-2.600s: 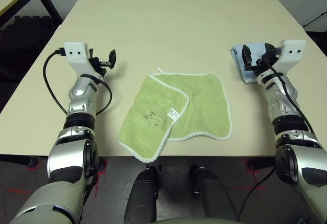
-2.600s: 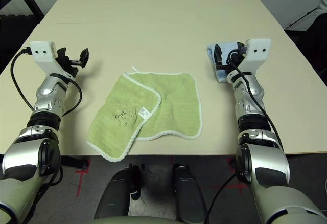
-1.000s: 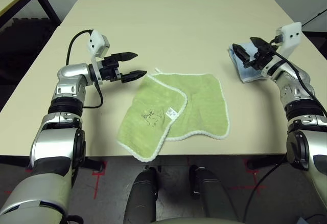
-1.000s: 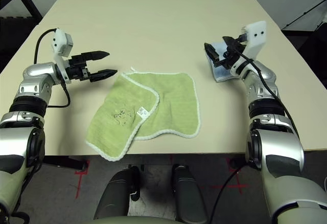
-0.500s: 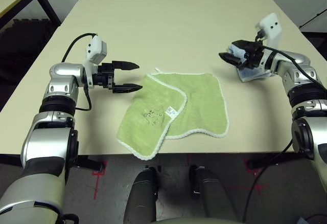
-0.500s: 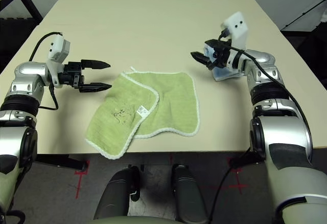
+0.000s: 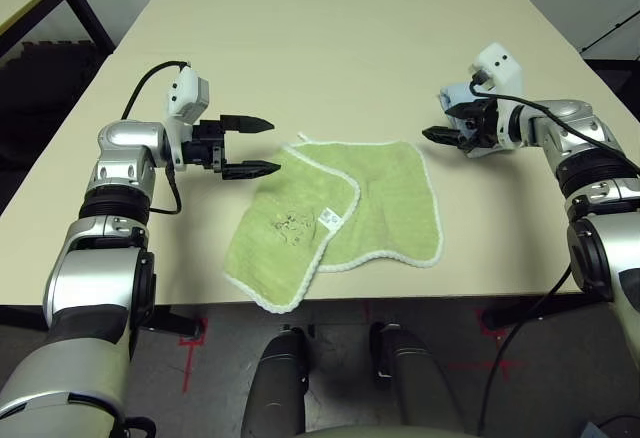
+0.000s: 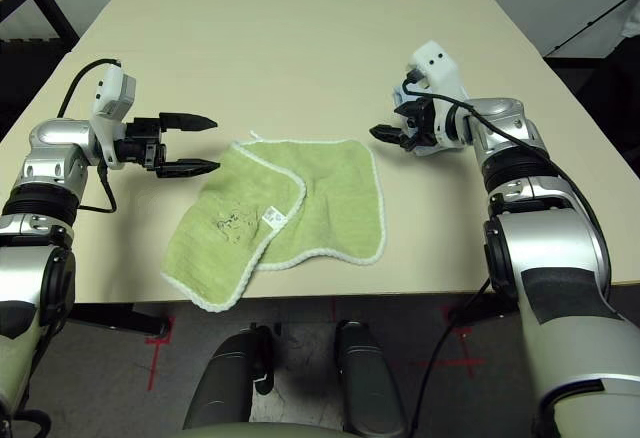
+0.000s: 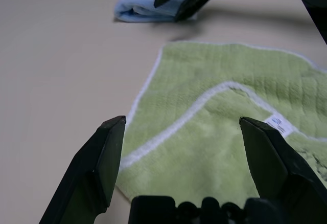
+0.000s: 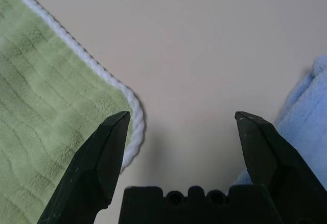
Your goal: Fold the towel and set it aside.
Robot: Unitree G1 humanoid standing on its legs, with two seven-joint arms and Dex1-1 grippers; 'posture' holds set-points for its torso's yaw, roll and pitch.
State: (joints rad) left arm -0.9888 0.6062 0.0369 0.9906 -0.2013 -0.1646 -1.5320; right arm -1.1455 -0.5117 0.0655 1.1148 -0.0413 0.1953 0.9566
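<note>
Towel point(image 7: 345, 216) lies on the counter point(image 7: 330, 48) between the two claws, partly folded: one corner flap turned over onto the rest, white stitched edging showing along the fold, small white tag point(image 7: 328, 219) and dark embroidered motif point(image 7: 292, 225) facing up.

Left claw point(image 7: 263, 145): just off the towel's far left corner, pointing across toward it. Fingers spread wide, nothing between them. From its own wrist camera the towel's corner sits ahead, between and beyond the fingertips point(image 9: 113, 127); contact with the cloth not seen, appears clear of it.

Right claw point(image 7: 438, 130): just beside the towel's far right corner, angled down toward the counter. Also spread wide and empty. Its wrist view puts the white-edged corner close by one fingertip point(image 10: 120, 119), bare counter between the fingers; whether the tip touches the edging I cannot tell.

Light blue folded cloth point(image 9: 143, 6) lies just behind the right claw, on the side away from the towel.
</note>
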